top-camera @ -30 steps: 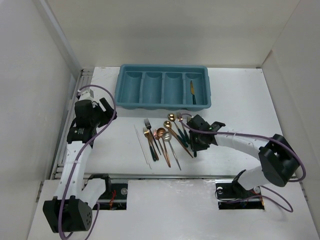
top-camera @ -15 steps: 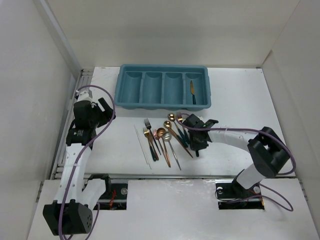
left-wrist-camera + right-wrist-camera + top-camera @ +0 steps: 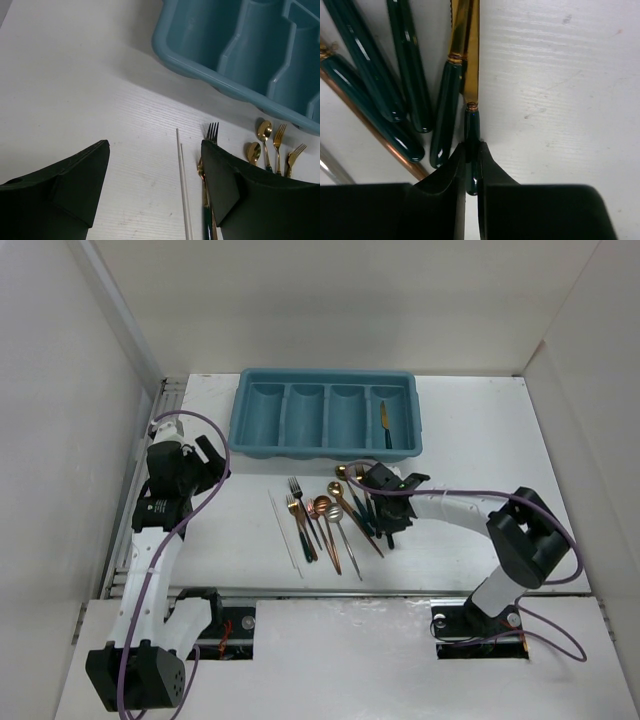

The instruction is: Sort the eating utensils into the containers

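My right hand (image 3: pixel 471 152) is pinched almost shut on the dark green handle of a gold-bladed utensil (image 3: pixel 472 75), holding it near the handle's end, low against the white tabletop (image 3: pixel 560 75). That piece is a knife. Right beside it, on its left, lie more dark green handles, the nearest pressed alongside it.

From above, this hand sits at the right edge of a loose spread of utensils (image 3: pixel 325 520): copper and gold forks and spoons with dark handles, lying on the tabletop just in front of the tray (image 3: pixel 240 415). Two thin white chopsticks (image 3: pixel 285 530) lie at the left edge of the spread.

The teal tray stands at the far side of the tabletop. A single dark-handled piece (image 3: pixel 385 425) lies in its rightmost compartment.

My left hand (image 3: pixel 155 150) hangs over the tabletop to the left of the spread, its fingers spread wide with nothing between them.
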You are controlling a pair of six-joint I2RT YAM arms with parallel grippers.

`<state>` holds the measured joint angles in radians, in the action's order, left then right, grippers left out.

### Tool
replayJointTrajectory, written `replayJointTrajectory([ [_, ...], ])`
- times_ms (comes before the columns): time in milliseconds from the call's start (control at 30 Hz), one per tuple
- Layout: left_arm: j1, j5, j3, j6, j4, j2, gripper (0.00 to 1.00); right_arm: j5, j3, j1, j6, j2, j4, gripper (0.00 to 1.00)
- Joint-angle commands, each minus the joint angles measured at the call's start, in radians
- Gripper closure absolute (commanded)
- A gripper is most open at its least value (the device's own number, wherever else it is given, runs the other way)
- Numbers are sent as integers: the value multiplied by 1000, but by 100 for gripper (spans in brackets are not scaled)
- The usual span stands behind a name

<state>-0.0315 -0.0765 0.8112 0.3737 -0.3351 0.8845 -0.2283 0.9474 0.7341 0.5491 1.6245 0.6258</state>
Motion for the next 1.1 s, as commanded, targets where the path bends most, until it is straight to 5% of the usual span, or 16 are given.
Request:
replayJointTrajectory([
  [0, 5, 3, 17, -10, 8, -25, 29, -75, 30, 13, -23, -55, 79, 100],
  [167, -4, 3, 8, -10, 8, -25, 29, -108, 126, 31, -90, -276, 181, 100],
  [300, -13, -6, 8, -10, 8, -16, 29, -173, 305, 31, -174, -293, 190, 100],
  [600, -22, 17, 29, -21, 8, 14, 29, -63, 783, -269, -412, 166, -47, 100],
  [733, -34, 26, 39, -30, 8, 36, 29, 0, 1020, -369, -434, 413, 8, 100],
  [933, -65, 35, 39, -30, 8, 54, 29, 33, 1099, -398, -469, 540, 49, 100],
  [1067, -65, 35, 39, -30, 8, 54, 29, 46, 1058, -398, -469, 525, 60, 54],
])
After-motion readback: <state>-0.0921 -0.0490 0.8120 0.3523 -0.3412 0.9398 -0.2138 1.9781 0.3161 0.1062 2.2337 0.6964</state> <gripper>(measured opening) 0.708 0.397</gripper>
